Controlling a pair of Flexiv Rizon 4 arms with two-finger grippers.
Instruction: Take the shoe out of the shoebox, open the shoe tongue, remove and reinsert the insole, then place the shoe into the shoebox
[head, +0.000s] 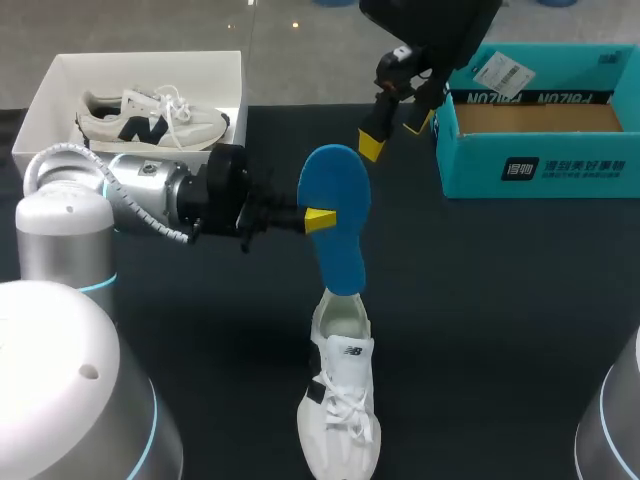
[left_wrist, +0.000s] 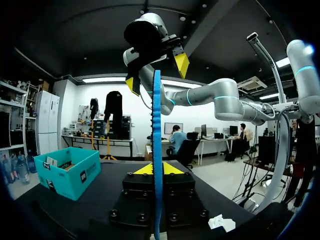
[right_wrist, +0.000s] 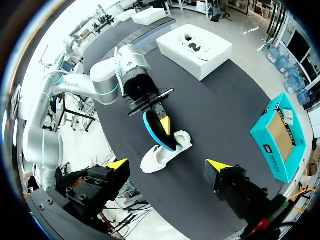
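My left gripper (head: 320, 218) is shut on a blue insole (head: 336, 215), holding it on edge above the table. The insole's lower end reaches the opening of a white shoe (head: 340, 400) lying on the dark table. In the left wrist view the insole (left_wrist: 157, 150) rises as a thin blue strip between my yellow tips (left_wrist: 153, 169). My right gripper (head: 396, 128) hangs open above and beyond the insole's top, apart from it; it shows there as well (left_wrist: 156, 70). From the right wrist the open tips (right_wrist: 167, 171) frame the shoe (right_wrist: 165, 152) and insole (right_wrist: 156, 129) far below.
A white shoebox (head: 60, 75) at the back left holds another shoe (head: 150, 120). A teal box (head: 530, 170) stands open at the back right. The white shoe (left_wrist: 221, 222) lies on the table near my left arm.
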